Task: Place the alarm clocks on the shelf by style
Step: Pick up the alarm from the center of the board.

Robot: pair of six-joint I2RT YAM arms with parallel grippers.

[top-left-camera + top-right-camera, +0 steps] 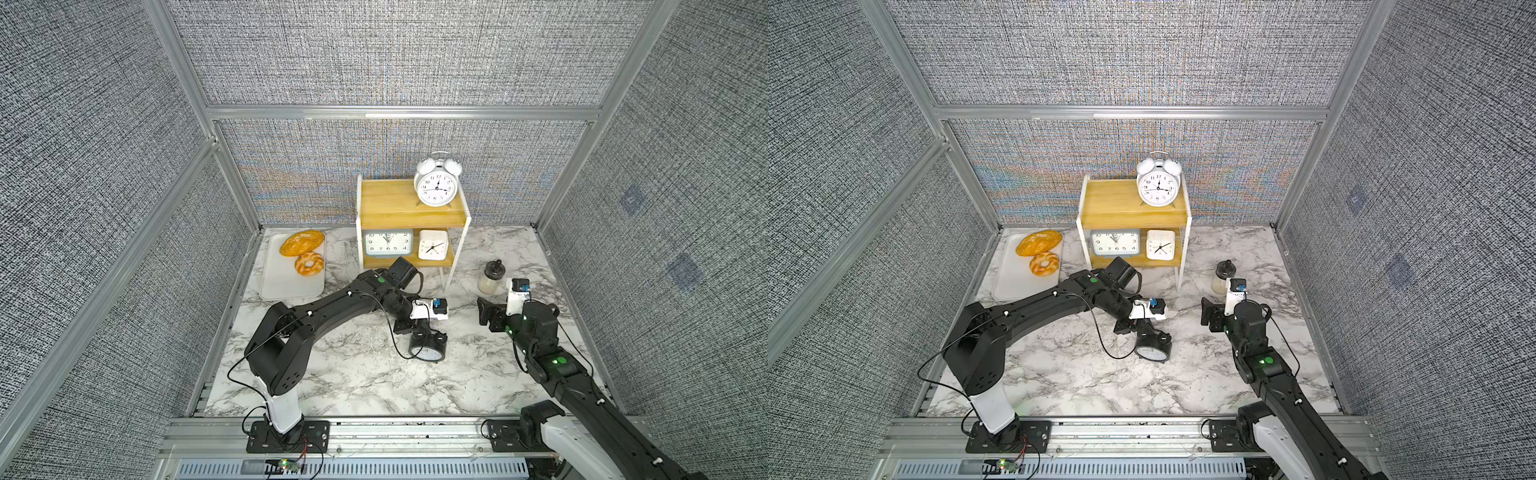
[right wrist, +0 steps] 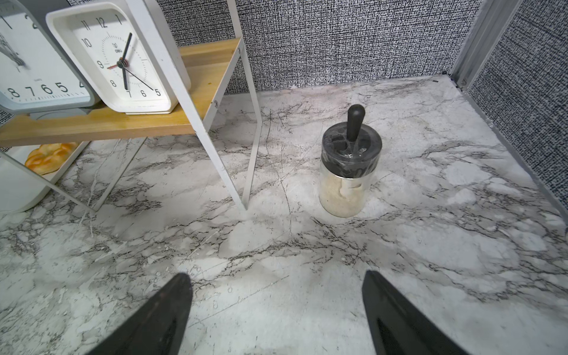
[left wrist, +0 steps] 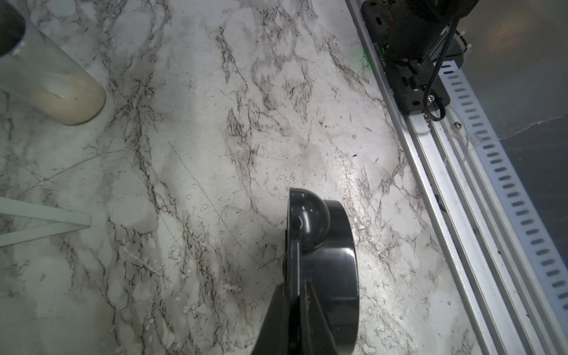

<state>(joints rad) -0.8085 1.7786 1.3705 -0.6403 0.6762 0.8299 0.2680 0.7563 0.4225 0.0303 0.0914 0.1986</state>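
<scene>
Marble-patterned white-grey tabletop (image 1: 353, 374) sits in a booth of grey woven wall panels (image 1: 395, 54). On the two-tier yellow-board shelf with white metal frame (image 1: 386, 203), the round white twin-bell clock (image 1: 436, 187) stands on top; the grey-blue rounded-rectangle clock (image 1: 388, 243) and small white square clock (image 1: 432, 245) sit below. Out front, the left end effector (image 3: 302, 285) is pinched on the handle of the round black twin-bell clock (image 1: 428, 351) — face hidden in the left wrist view, contact with the tabletop unclear. The right end effector (image 2: 276, 276) gapes wide, holding nothing — near a dark-lidded glass jar (image 2: 349, 172).

Hour numerals on white twin-bell clock (image 1: 436, 189), grey-blue clock (image 1: 388, 243) and white square clock (image 2: 120, 61)
</scene>
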